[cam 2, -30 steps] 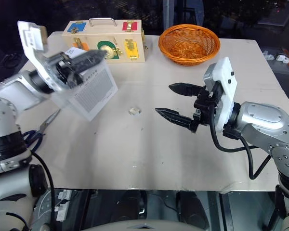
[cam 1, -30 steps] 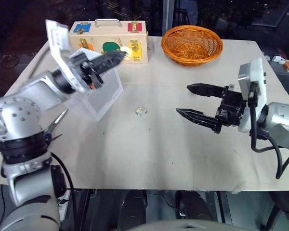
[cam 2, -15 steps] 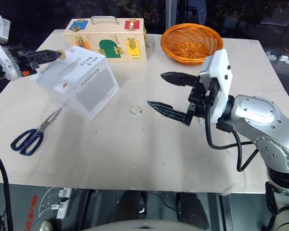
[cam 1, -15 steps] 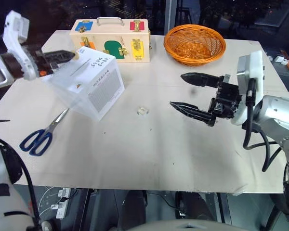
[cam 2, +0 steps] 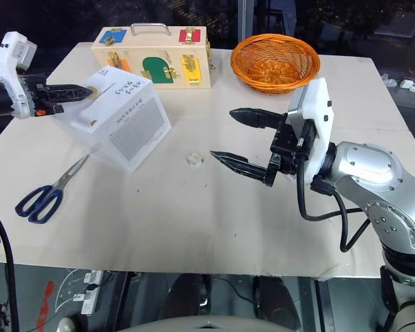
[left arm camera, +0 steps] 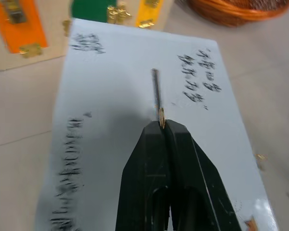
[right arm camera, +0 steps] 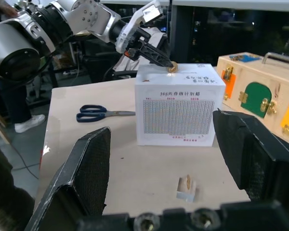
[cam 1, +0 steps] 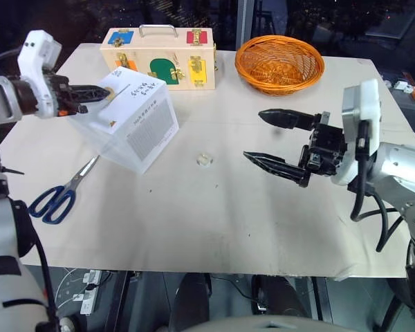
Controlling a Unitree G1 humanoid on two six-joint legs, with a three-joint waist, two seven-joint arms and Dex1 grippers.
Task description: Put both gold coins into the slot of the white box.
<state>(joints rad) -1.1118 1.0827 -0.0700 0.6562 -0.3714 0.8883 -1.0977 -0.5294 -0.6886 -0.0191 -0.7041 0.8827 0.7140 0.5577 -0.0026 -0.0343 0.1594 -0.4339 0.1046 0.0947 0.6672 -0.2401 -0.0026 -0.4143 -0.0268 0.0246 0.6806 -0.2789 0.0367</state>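
The white box (cam 1: 135,123) stands flat on the table's left part, its thin dark slot (left arm camera: 155,89) on the top face. My left gripper (left arm camera: 162,125) reaches in from the left, shut on a gold coin (left arm camera: 162,116). The coin is held edge-on just above the top face, close to one end of the slot. The second gold coin (cam 1: 205,158) stands in a small clear holder on the table between the box and my right gripper (cam 1: 254,135). That gripper hovers open and empty, pointing left toward the coin.
A wooden case (cam 1: 159,50) with coloured latches and a handle stands behind the box. An orange wicker basket (cam 1: 279,63) sits at the back right. Blue-handled scissors (cam 1: 55,197) lie near the table's left front edge.
My left arm swung out to the left, off the box's front, and now points across the top face with the coin. The right gripper has stayed in place.
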